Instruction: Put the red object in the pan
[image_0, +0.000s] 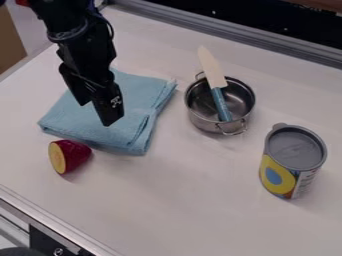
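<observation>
From my end I have the black gripper (95, 115) over the folded blue cloth (123, 102), its two tips spread somewhat apart; whether they touch the cloth, I can't tell. The red object (70, 155) lies on the table (187, 200) just beside the cloth, its yellow cut face sideways, well apart from the metal pan (200, 118)

A knife (215, 82) rests between a cloth (139, 107) and a can (292, 159).
</observation>
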